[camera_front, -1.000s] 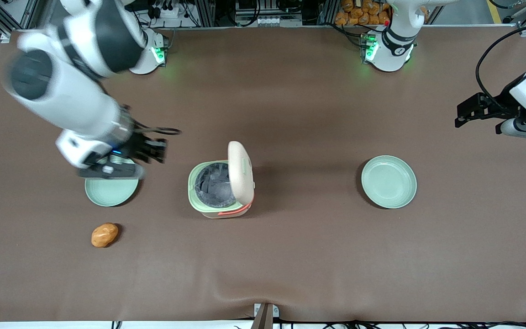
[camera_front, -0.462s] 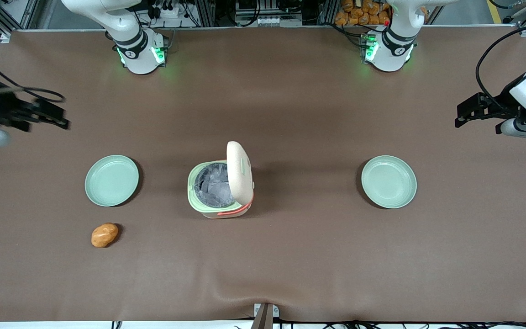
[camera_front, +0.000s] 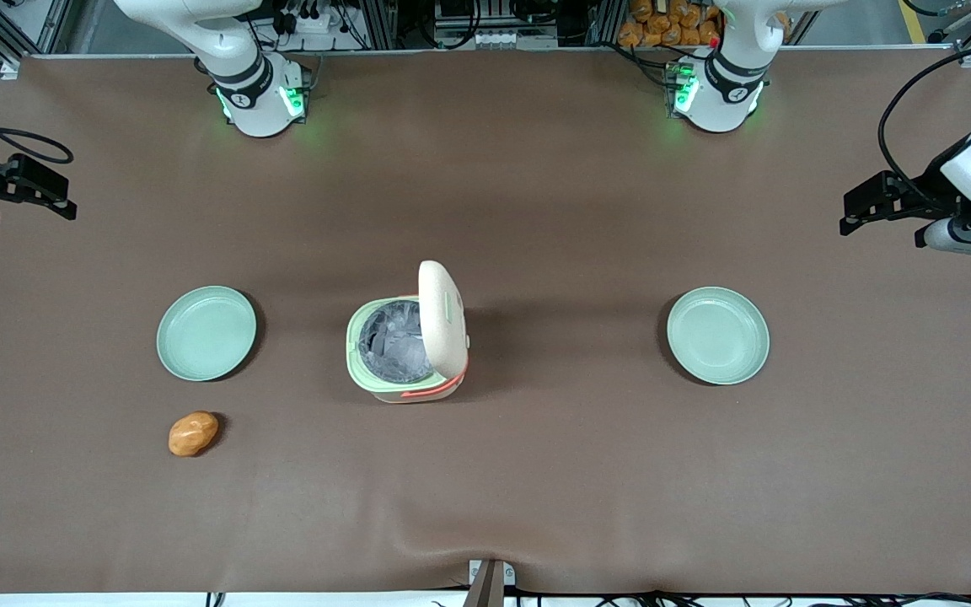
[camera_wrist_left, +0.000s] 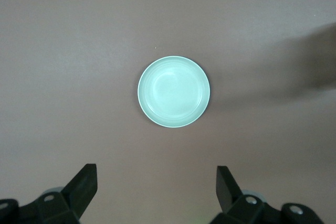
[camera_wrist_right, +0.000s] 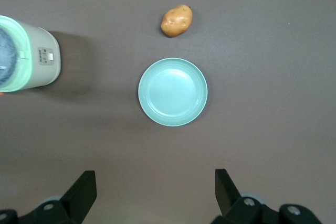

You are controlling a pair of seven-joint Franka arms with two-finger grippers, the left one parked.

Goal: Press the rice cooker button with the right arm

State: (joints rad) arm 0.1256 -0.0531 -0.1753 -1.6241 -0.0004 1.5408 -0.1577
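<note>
The rice cooker (camera_front: 384, 381) stands mid-table, cream-white with a pale green rim and a coral band. Its lid (camera_front: 441, 316) stands upright and open, and the silvery inner pot (camera_front: 393, 341) shows. In the right wrist view the cooker (camera_wrist_right: 29, 59) shows a small button panel (camera_wrist_right: 46, 56) on its side wall. My right gripper (camera_front: 51, 196) hovers high at the working arm's end of the table, well away from the cooker. It is open and empty, with its fingers wide apart (camera_wrist_right: 155, 182).
A pale green plate (camera_front: 206, 333) lies between my gripper and the cooker, and shows under the gripper (camera_wrist_right: 172, 92). A potato (camera_front: 193, 433) lies nearer the front camera than that plate. A second green plate (camera_front: 717, 335) lies toward the parked arm's end.
My right arm has pulled back from above the plate beside the cooker to the working arm's end of the table. The cooker, plates and potato have not moved.
</note>
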